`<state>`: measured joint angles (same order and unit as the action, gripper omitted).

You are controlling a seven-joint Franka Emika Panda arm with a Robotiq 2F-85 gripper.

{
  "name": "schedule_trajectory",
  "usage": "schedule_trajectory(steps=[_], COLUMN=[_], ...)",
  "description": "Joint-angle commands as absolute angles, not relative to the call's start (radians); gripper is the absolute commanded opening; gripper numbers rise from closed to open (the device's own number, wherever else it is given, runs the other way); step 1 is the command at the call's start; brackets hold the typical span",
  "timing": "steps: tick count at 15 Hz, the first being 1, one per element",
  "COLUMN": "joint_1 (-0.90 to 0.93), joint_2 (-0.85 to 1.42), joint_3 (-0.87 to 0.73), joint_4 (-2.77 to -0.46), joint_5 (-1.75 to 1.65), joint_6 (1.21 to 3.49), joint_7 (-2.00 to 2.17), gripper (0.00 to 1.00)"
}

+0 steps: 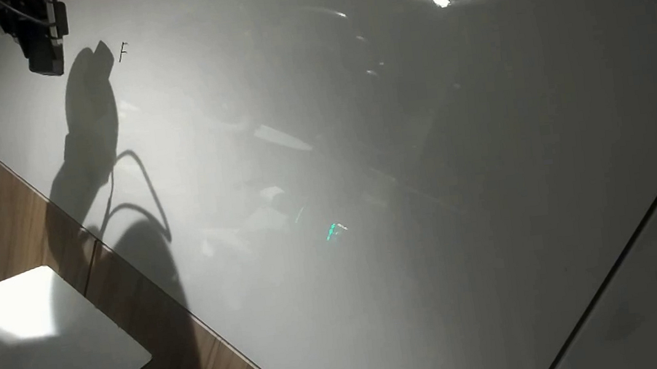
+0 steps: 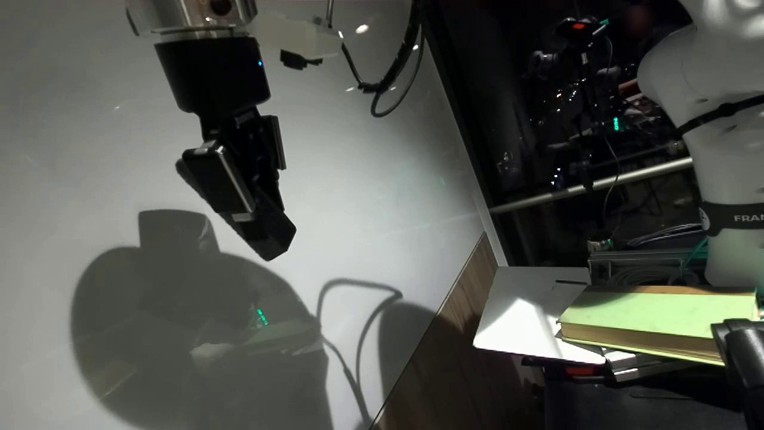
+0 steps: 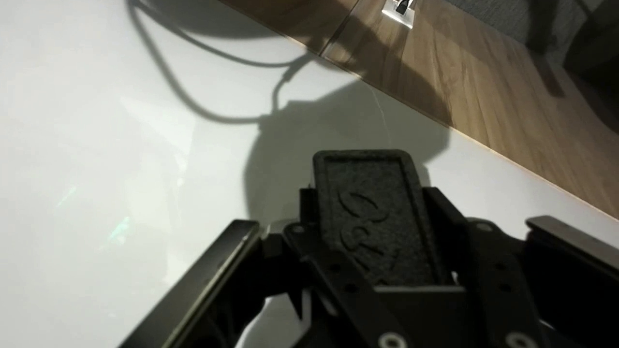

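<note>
Gripper (image 3: 370,208) parts come nearest in the wrist view, its fingers (image 3: 445,212) pinching a dark eraser (image 3: 375,217) by the long sides. I'd expect it to be light and firm, perhaps felt-like, neither slippery nor fragile; those sides seem the best hold. Its long axis runs straight out from the gripper, up the view with a slight lean left.

In an exterior view, the eraser points down to the lower right, clear of the board (image 2: 370,197), its shadow (image 2: 143,280) falling apart from it.

In an exterior view, the tip points down at top left, near a small F-like mark (image 1: 123,51); eraser and fingers blur together.
</note>
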<state>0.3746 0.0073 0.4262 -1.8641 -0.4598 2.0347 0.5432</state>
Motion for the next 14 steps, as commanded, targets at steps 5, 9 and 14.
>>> schedule_trajectory(steps=[5, 9, 14], joint_1=[0.427, 0.452, 0.457], joint_2=[0.231, 0.309, 0.327], joint_3=[0.377, 0.316, 0.255], joint_4=[-1.597, -1.493, -1.437], joint_5=[-0.572, -0.588, -0.582], joint_6=[1.954, 1.929, 1.892], joint_7=[0.536, 0.510, 0.474], gripper=[0.31, 0.31, 0.31])
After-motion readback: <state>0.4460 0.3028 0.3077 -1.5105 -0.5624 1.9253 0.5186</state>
